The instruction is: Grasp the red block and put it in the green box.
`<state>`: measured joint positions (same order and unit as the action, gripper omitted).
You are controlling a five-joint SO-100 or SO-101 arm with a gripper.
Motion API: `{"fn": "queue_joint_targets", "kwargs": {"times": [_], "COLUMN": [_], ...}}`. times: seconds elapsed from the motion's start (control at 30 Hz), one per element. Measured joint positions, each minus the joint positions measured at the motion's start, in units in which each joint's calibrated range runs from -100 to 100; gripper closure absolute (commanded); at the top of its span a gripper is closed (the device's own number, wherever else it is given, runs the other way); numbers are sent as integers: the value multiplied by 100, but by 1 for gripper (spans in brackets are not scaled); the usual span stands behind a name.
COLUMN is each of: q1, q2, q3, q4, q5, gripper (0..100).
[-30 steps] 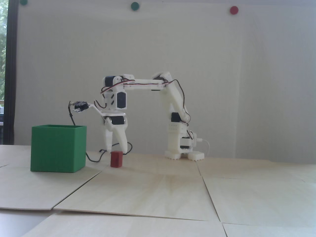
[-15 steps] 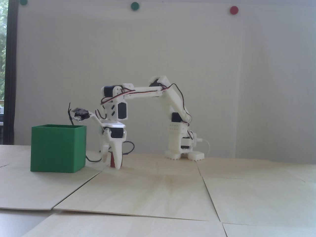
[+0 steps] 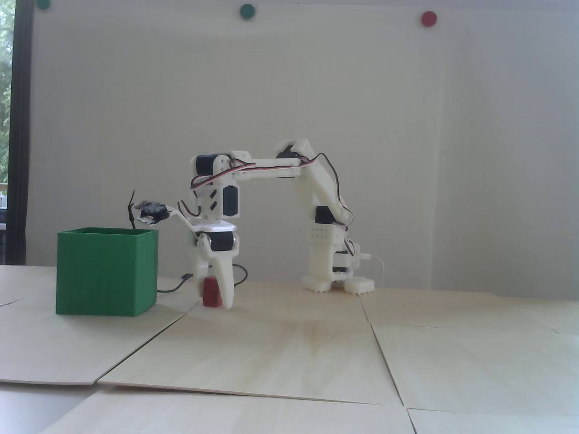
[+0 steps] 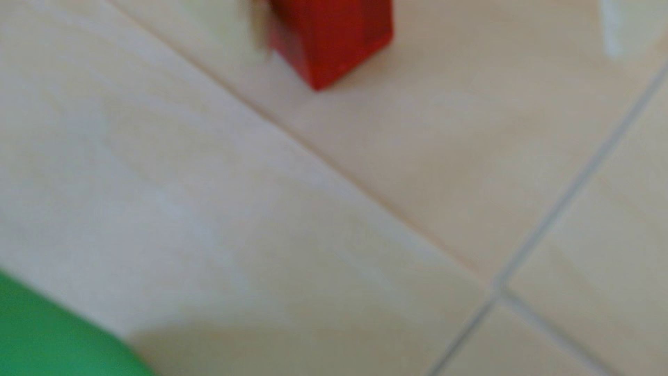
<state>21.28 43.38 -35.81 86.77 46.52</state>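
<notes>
The pale wooden surface (image 3: 289,352) is made of panels with seams between them, and the green box (image 3: 106,272) is the landmark for everything on it. In the fixed view the box stands whole on the left, its open top visible; the wrist view catches only a blurred green corner (image 4: 54,340) at its lower left edge.

To the right of the box, the fixed view shows the entire white arm (image 3: 271,212), its base (image 3: 337,282) well apart from the box and its forearm reaching level back toward it, with the wrist pointing straight down. None of this appears in the wrist view.

The tool (image 3: 213,300) hangs just right of the box, fingers spread to a narrow straddle on either side of the red block (image 3: 211,293). The block stands on the surface near the box's right wall, not touching it. In the fixed view the front finger (image 3: 225,282) overlaps the block's right side. The wrist view shows the block (image 4: 330,36) at its top edge, a blurred finger (image 4: 258,32) at its left face and a second pale tip (image 4: 629,25) apart on its right. Whether the fingers press the block I cannot tell.

A black cable (image 3: 174,285) lies behind the box's right corner, seen only in the fixed view.
</notes>
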Motion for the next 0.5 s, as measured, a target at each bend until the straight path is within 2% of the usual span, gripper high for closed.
{"fn": "queue_joint_targets", "kwargs": {"times": [0.3, 0.37, 0.5], "q1": [-260, -260, -260], "q2": [0, 0, 0], "q3": [0, 0, 0], "q4": [0, 0, 0], "q5": [10, 108, 293], "gripper": [68, 71, 84]}}
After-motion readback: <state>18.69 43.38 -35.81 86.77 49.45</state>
